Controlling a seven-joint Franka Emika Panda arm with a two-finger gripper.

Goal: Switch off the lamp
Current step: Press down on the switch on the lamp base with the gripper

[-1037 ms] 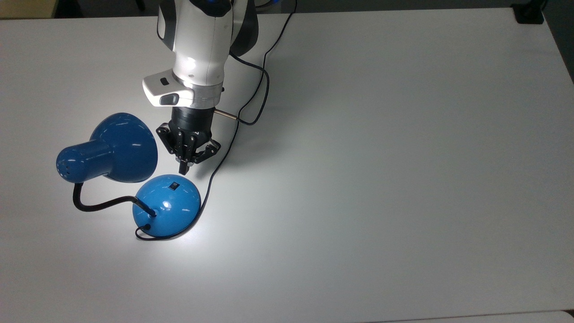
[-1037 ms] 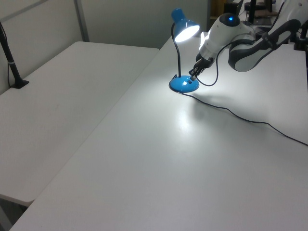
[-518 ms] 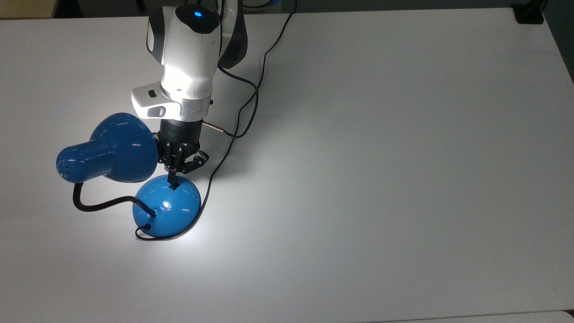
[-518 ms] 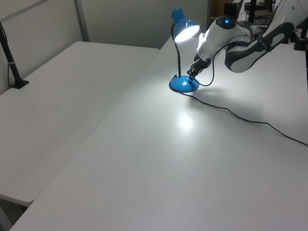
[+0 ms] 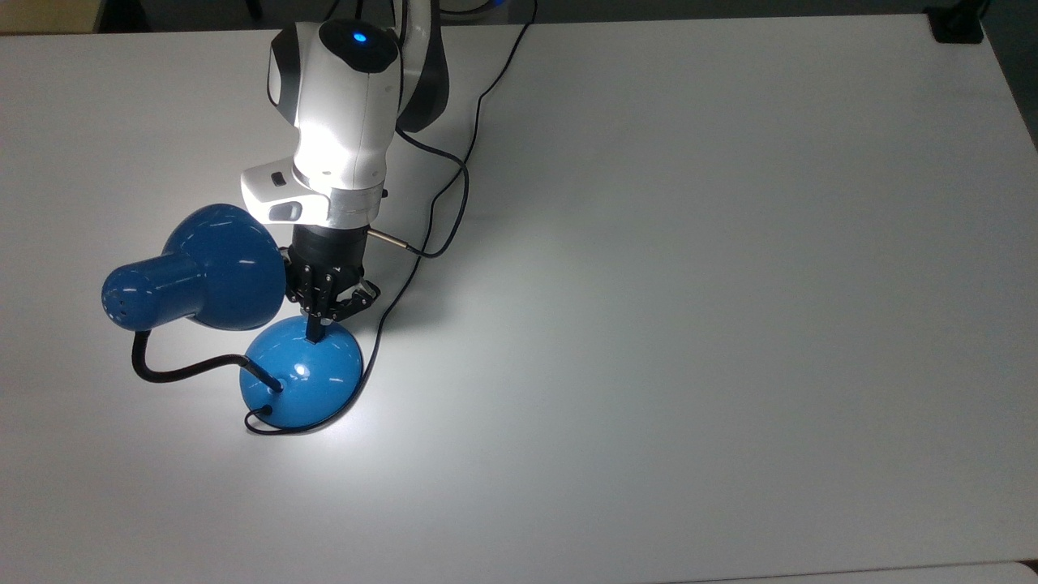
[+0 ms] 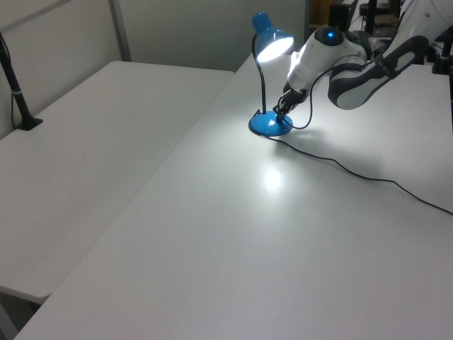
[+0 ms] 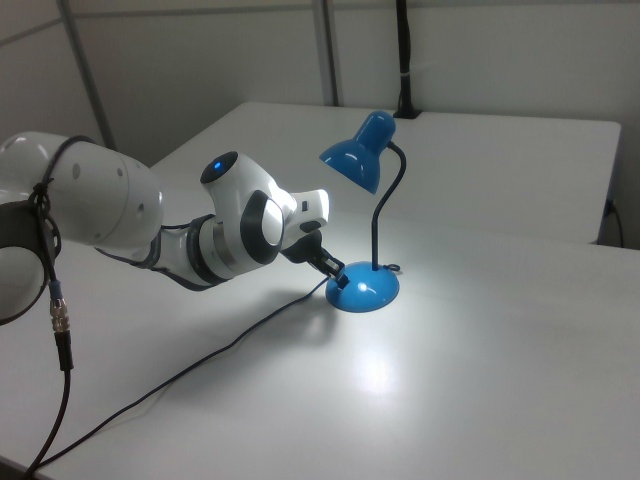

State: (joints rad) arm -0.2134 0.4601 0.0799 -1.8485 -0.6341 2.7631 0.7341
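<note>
Lamp (image 5: 243, 324): stands on the white table (image 5: 689, 284), toward the top view's left; lit, w/ a bright patch on the tabletop beside the base.
Gripper (image 5: 315, 334): black, fingers clenched together into one narrow tip; tip pressed on the upper dome of the base (image 5: 302, 375), at the switch spot, nothing held.
Top view: shade (image 5: 203, 272) seen from above, overlapping the gripper body's left side; neck (image 5: 182, 369) curls from the back of the shade to the base; thin cord (image 5: 422, 235) runs from the base's lower left edge, round its right side and up past the arm.
Left view: lit mouth of the shade (image 6: 274, 47) glows white, facing down; neck (image 6: 261, 78) rises near upright from the base (image 6: 270, 125); cord (image 6: 354, 173) trails off toward the left view's right edge; gripper (image 6: 280, 112) meets the base from the right.
Right view: shade (image 7: 358, 153) tilts down to the right view's left; gripper (image 7: 335, 270) comes in low from the left onto the base (image 7: 364, 290); glow on the table in front of the base.
Shapes/materials: lamp glossy blue w/ highlights; bell shade w/ small vent holes on its cap; round domed base; black bendy ribbed neck. Arm (image 5: 340, 105) smooth white shell w/ a blue light on top. Table matte, plain.
</note>
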